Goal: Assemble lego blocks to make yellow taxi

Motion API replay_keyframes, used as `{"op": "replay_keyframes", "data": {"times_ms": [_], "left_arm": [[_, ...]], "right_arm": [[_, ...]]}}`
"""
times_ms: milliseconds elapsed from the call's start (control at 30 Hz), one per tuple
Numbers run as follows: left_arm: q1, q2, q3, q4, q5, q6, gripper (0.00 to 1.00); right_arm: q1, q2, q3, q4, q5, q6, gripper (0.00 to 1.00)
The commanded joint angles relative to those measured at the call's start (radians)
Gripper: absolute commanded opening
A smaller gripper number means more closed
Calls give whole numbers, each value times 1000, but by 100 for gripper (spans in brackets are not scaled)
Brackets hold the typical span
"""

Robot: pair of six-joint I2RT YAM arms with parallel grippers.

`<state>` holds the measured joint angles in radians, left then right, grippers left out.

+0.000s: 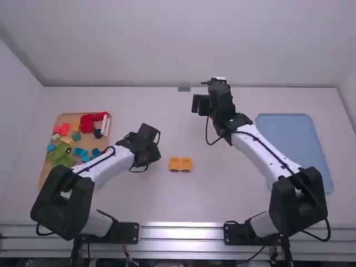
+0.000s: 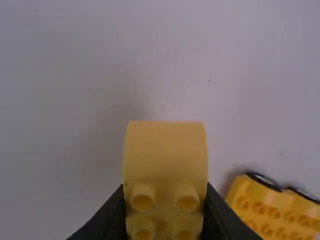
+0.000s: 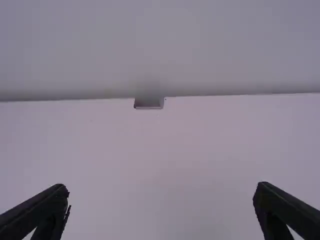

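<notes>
left claw (image 2: 165, 192) pinches yellow block (image 2: 165, 150) by sides, maybe keeping bottom free | right claw (image 3: 161, 187) wide | wheeled base (image 1: 180, 164) near, bumps up to join

The left arm (image 1: 108, 164) is bent, with its white link slanted away from the camera and inward toward the middle. Its gripper (image 1: 146, 149) is carried left of the middle, and in the left wrist view a firm grip is held by its 2 fingers (image 2: 114, 214), parted by a narrow gap. The right arm (image 1: 260, 151) is extended farther from the camera, angled inward, with its wrist (image 1: 223, 105) held right of the middle. By the right gripper (image 1: 216, 82), 2 fingers (image 3: 49, 206) are spread wide apart, as seen in the right wrist view.
</notes>
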<state>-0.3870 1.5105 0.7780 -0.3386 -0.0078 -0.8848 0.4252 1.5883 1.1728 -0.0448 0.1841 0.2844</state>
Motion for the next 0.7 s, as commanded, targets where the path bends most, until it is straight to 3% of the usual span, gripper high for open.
{"op": "replay_keyframes", "data": {"times_ms": [0, 167, 300, 367, 467, 667], "left_arm": [[1, -13, -30, -5, 91, -240, 2], [1, -13, -47, -57, 104, -587, 2], [2, -12, -47, -70, 101, -604, 2], [1, -3, -42, -54, 102, -635, 2], [1, 19, -38, -38, 97, -684, 2], [2, 114, 17, -72, 105, -750, 2]], "right_arm": [[0, 0, -8, 5, -14, -21, 99], [-10, -1, -8, 3, -278, -280, 99], [-53, -13, -8, -37, -480, -427, 99], [-105, -50, -8, -146, -808, -690, 99], [-179, -74, -8, -282, -1134, -1013, 99], [-328, -79, -8, -406, -1467, -1225, 99]]}}
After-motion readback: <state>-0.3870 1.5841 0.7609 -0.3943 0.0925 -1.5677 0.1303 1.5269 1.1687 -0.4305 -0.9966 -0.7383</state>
